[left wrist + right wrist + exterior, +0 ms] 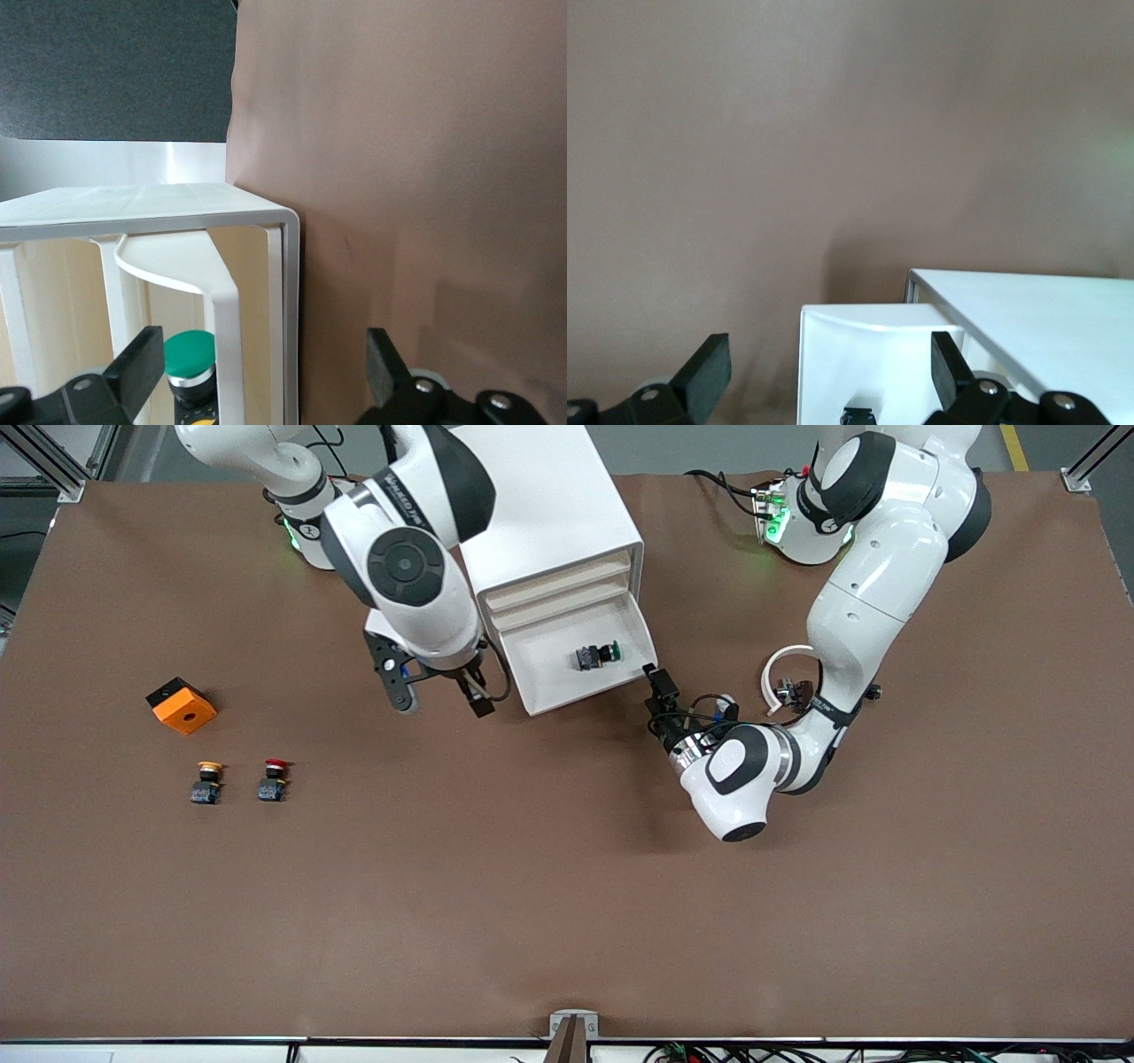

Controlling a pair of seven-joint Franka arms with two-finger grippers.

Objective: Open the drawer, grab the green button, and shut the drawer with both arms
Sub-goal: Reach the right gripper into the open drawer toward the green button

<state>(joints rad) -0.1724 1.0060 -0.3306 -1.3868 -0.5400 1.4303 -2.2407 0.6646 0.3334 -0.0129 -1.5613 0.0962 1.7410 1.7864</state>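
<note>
1. The second-lowest drawer (580, 660) of the white drawer cabinet (554, 522) stands pulled out, so the opening step looks done.
2. The green-capped button (596, 655) lies on its side inside that open drawer, not yet taken.
3. The left claw (660, 691) sits released, fingers spread, just beside the drawer's front corner toward the left arm's end of the table, holding nothing.
4. The right claw (438, 691) hangs released and empty over the table beside the drawer's other front corner.
5. Left to do, by my reckoning: lift the button out, then push the drawer shut.
6. A yellow-capped button (207, 781), a red-capped button (274, 779) and an orange block (182, 705) rest well apart, toward the right arm's end.
</note>
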